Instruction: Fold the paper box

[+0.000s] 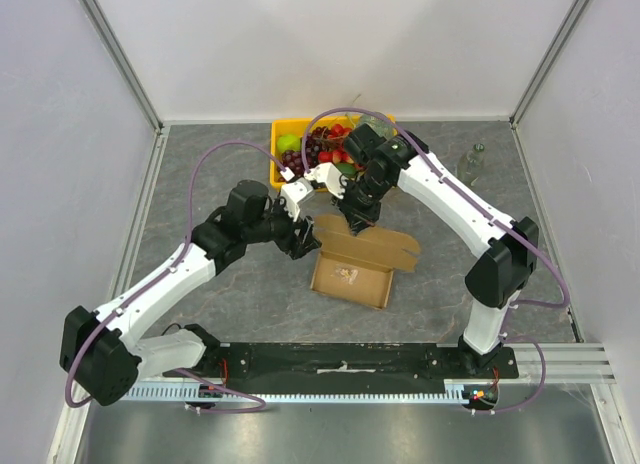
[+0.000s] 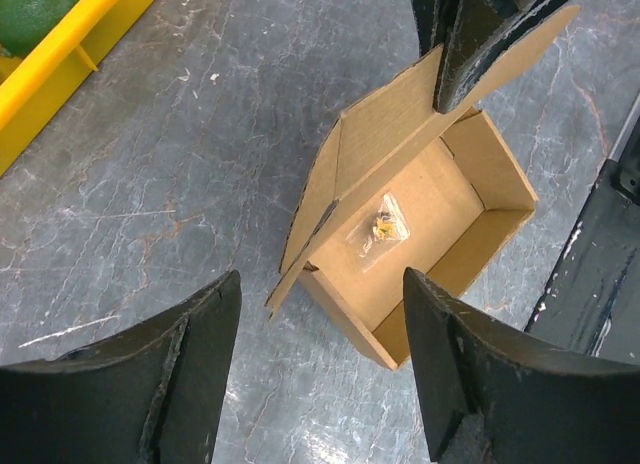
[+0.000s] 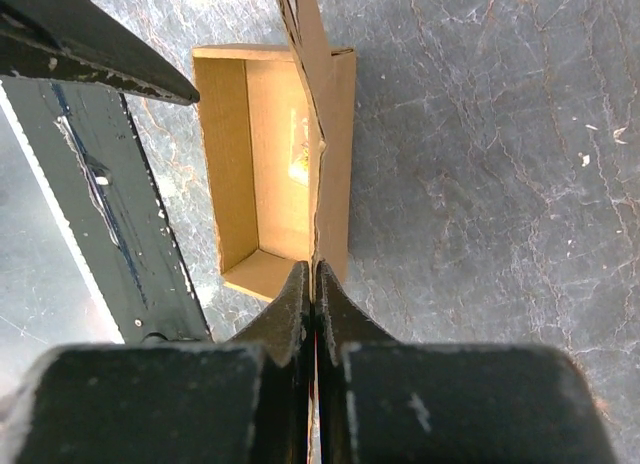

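Note:
The paper box [image 1: 350, 276] is a shallow brown cardboard tray on the grey table, with its lid flap [image 1: 378, 246] raised. A small clear plastic bag [image 2: 383, 227] lies inside the paper box [image 2: 440, 199]. My right gripper [image 3: 313, 269] is shut on the edge of the lid flap [image 3: 308, 94] and holds it upright over the tray [image 3: 262, 164]. In the top view the right gripper [image 1: 358, 222] sits at the box's far edge. My left gripper [image 2: 322, 284] hangs open above the box's left corner, holding nothing; in the top view the left gripper [image 1: 305, 242] is just left of the box.
A yellow crate [image 1: 283, 134] with fruit stands at the back, its rim [image 2: 70, 54] in the left wrist view. A clear bottle [image 1: 472, 162] stands at the back right. The black base rail [image 1: 350, 359] runs along the near edge, close to the box.

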{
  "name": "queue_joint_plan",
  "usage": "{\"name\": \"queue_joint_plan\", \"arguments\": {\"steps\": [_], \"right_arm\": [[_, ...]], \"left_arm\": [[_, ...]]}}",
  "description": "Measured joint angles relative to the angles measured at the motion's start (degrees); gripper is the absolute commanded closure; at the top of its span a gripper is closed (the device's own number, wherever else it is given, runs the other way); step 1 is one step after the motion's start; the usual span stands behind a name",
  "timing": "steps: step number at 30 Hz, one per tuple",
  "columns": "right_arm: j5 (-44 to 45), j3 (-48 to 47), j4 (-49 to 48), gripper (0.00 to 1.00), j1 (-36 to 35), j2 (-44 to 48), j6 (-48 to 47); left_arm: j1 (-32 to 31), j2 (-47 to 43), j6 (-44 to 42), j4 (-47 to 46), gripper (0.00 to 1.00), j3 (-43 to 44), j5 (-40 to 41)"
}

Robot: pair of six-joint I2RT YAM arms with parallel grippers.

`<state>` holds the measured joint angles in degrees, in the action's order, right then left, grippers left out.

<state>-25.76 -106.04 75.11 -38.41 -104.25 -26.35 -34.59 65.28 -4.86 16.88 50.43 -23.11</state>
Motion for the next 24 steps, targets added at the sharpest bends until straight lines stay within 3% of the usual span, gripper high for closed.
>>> {"name": "queue_joint_plan", "arguments": {"steps": [8,24], "right_arm": [[0.2,0.7,1.3,1.0,0.5,0.4,0.4],[-0.1,0.7,1.7,1.0,0.2,2.1,0.3]], "left_arm": [[0.2,2.0,-0.9,-0.9,0.31,0.2,-2.6],[2.1,1.3,-1.0,-3.0,0.3,0.2,0.1]]}}
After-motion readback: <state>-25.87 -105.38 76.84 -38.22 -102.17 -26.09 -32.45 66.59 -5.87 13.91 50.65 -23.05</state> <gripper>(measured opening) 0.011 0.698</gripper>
